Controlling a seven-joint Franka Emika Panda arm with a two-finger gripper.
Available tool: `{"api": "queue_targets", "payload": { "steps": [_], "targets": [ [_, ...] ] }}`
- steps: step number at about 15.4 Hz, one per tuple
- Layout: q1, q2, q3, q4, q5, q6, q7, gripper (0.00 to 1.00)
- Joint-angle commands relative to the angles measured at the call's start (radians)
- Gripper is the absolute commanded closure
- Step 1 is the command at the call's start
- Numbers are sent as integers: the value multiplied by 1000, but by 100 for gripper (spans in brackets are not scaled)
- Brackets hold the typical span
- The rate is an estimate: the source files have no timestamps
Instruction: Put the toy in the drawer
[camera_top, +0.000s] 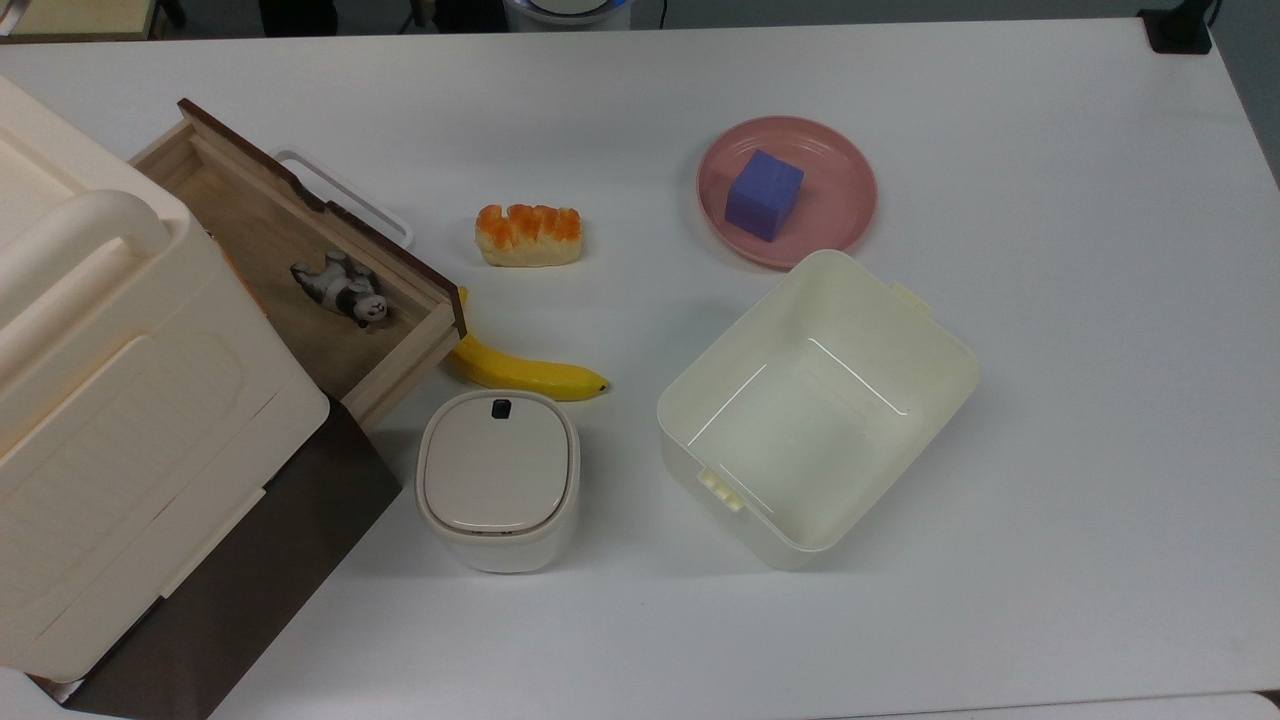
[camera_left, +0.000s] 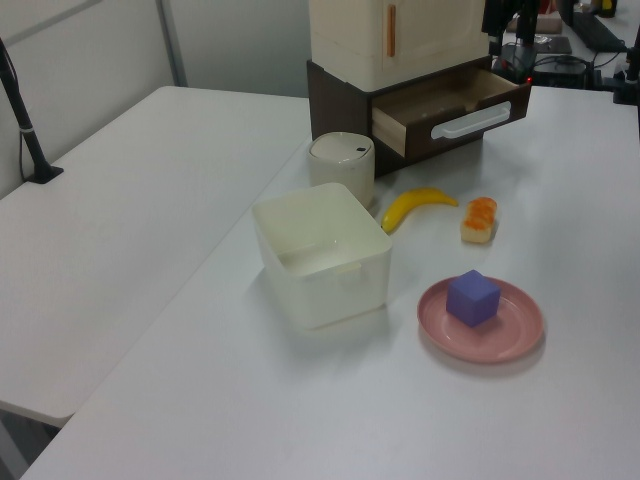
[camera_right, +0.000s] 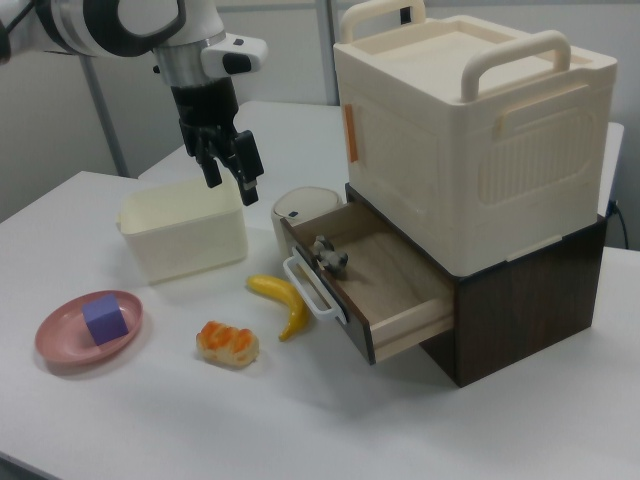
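Toy (camera_top: 340, 288) lies in open drawer (camera_top: 395, 360) on white table (camera_top: 1050, 400) — fingers (camera_right: 212, 170) spread, empty.

A white table (camera_left: 150, 330) fills the room's middle; in the left view a 2nd white table (camera_left: 90, 200) adjoins it, with a pale grey wall (camera_left: 240, 45) and a dark clamped post (camera_left: 22, 120) behind
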Motion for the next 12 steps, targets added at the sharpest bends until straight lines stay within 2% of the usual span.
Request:
{"api": "queue_targets", "payload": {
  "steps": [1,5,8,12],
  "targets": [
    [80,-7,-65,-24,6,112,9,0],
    [82,-7,-39,-44,19,108,-97,0],
    [74,5,33,-52,25,111,-102,0],
    [71,1,38,-52,41,106,-100,0]
  ]
}}
